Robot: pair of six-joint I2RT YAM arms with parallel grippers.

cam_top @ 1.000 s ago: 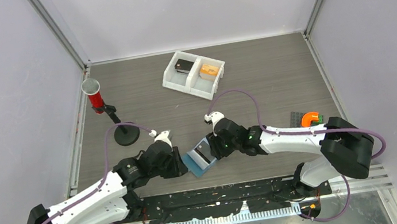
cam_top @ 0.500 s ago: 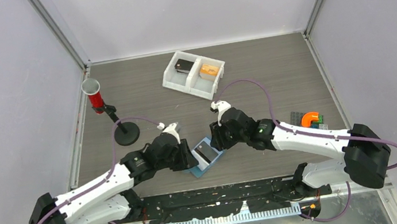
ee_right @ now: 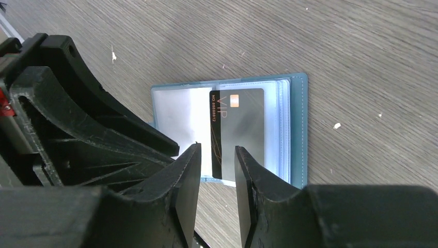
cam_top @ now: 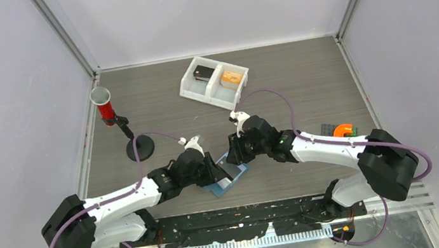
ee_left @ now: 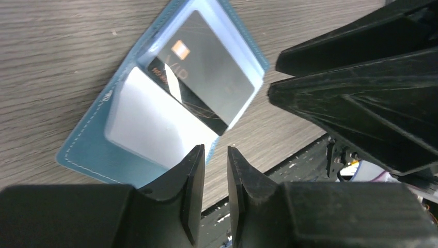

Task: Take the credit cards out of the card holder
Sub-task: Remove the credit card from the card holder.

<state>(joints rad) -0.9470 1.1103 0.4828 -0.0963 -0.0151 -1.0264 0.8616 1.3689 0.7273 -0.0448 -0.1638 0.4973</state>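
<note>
Two-armed, hovers left gripper (ee_left: 214, 175) and right gripper (ee_right: 217, 175) over the open card holder (ee_right: 298, 129), both sets of jaws narrowly apart and empty, credit card (ee_right: 240, 129) partly slid out across its fold; risks dragging the unpinned holder along, or knocking the crowded grippers together.

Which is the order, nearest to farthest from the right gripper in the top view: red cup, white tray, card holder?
1. card holder: right beside the right gripper, on its near side, between the two arms.
2. white tray: farther back, mid-table.
3. red cup: on its stand, far left side.
</note>
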